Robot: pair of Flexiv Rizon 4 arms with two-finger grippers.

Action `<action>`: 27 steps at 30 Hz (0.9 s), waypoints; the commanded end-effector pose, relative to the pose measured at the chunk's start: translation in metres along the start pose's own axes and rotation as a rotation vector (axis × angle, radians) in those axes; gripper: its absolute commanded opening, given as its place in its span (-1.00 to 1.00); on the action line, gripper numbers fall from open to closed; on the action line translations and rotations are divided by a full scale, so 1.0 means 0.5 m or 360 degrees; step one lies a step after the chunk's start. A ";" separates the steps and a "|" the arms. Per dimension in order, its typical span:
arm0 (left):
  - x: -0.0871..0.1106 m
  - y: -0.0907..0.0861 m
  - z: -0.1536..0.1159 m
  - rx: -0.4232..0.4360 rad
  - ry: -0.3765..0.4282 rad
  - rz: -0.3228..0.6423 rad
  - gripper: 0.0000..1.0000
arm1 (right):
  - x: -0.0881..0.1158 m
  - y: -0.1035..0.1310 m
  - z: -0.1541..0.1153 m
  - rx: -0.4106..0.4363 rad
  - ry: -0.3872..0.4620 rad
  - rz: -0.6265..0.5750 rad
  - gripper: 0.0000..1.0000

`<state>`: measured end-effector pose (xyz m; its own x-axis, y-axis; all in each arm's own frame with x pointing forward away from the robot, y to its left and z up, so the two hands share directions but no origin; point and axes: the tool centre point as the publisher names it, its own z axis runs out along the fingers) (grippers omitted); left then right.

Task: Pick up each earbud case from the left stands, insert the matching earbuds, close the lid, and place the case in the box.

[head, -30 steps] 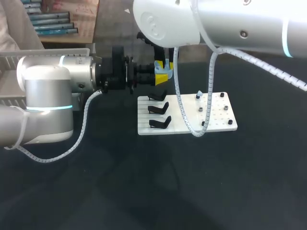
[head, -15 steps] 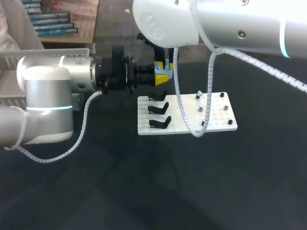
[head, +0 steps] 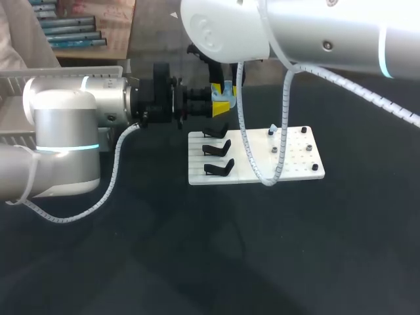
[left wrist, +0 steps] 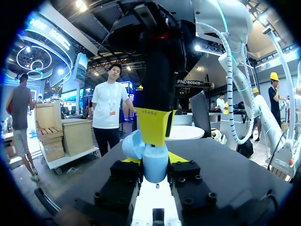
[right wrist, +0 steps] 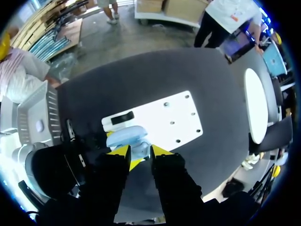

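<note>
Left gripper [left wrist: 154, 161], clamped on the open pale-blue plastic earbud case [left wrist: 155, 169] above the white stand board's [head: 295, 164] far left corner: you see nothing shifted, right gripper [right wrist: 139, 157] at its mouth, grasp indiscernible, so insertion looks unfinished.

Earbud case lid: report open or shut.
Open: the lid stands tilted beside the earbud case held in the left gripper.

Left fingers [left wrist: 124, 176] clamped, right arm [head: 315, 33] overhead
</note>
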<state>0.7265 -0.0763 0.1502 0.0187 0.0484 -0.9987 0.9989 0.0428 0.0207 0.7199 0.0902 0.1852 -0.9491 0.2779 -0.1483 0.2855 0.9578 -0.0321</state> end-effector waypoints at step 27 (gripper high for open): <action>0.002 -0.004 0.001 -0.0013 -0.0007 0.0007 -1.00 | 0.041 -0.151 -0.035 -0.0289 -0.0348 -0.0067 1.00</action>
<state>0.7265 -0.0763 0.1503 0.0185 0.0483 -0.9987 0.9989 0.0429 0.0206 0.6824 0.0386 0.2068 -0.9293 0.2321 -0.2874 0.2298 0.9723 0.0423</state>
